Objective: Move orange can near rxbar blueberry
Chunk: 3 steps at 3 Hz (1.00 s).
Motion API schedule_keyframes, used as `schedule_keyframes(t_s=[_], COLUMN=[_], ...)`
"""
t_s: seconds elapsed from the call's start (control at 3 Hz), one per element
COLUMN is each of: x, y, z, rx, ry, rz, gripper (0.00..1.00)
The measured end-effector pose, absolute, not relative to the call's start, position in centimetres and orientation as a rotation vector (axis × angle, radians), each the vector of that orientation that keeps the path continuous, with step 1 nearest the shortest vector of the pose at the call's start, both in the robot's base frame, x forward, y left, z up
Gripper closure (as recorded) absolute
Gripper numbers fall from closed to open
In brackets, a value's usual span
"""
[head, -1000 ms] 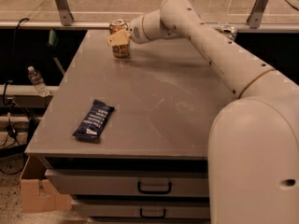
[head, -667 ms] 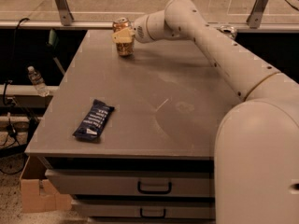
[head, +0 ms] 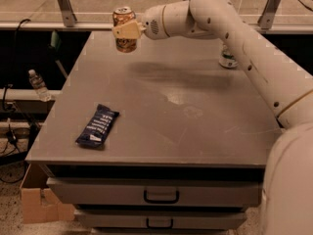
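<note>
The orange can [head: 124, 43] is upright in my gripper [head: 125, 31], which is shut on it and holds it lifted above the far left part of the grey table [head: 195, 131]. My arm reaches in from the right across the back of the table. The rxbar blueberry [head: 97, 126], a flat dark blue wrapper with white lettering, lies near the table's front left edge, well in front of the can.
A white and green can [head: 227, 58] stands at the back right, partly behind my arm. A water bottle [head: 37, 84] and cables are left of the table. A cardboard box [head: 39, 204] sits on the floor at the front left. Drawers are under the tabletop.
My gripper has lifted the orange can off the table; it now hangs above the far left area instead of resting on the surface.
</note>
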<state>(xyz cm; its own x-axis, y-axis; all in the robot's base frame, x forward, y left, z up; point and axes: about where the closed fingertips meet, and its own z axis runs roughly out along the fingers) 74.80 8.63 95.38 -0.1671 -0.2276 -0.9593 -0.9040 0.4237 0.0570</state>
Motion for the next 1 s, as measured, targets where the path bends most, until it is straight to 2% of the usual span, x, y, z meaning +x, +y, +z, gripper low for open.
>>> schedule_keyframes(t_s=[0.67,1.0], x=[74.0,71.7], y=[9.3,10.2], z=[95.4,94.7], rx=[-1.034,-1.093], ry=[1.641,1.632], rz=[0.849,0.918], gripper=[1.00,1.00])
